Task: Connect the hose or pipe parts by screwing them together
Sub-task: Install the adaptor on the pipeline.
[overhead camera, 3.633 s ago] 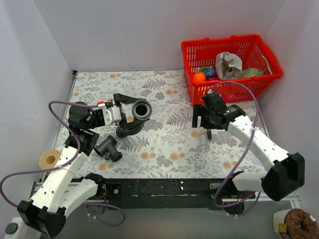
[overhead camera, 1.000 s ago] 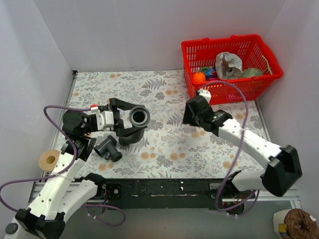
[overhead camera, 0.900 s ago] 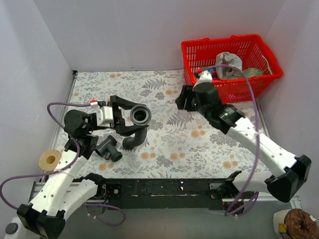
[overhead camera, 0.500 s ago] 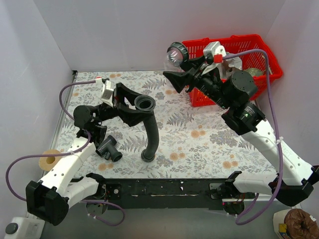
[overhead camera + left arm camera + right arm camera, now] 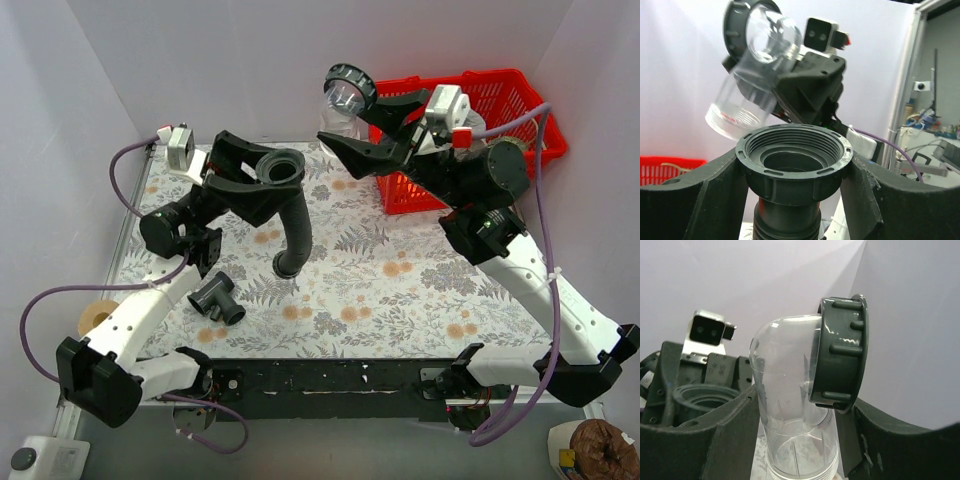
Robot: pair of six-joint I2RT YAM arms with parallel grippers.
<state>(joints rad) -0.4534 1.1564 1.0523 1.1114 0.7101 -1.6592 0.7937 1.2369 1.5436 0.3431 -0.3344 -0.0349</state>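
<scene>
Top external: hose (image 5: 301,225), clear elbow (image 5: 343,100) apart.

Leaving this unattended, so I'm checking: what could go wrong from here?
The elbow in the right claw is tilted off the axis of the collar: threads may cross. The hose hangs free from the left claw, its low end near the table: it could swing or drag.

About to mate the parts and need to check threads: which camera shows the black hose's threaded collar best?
Left wrist: the threaded collar fills mid-frame, threads and bore clear. Top external shows it small, from above; right wrist catches only its rim, lower left.
</scene>
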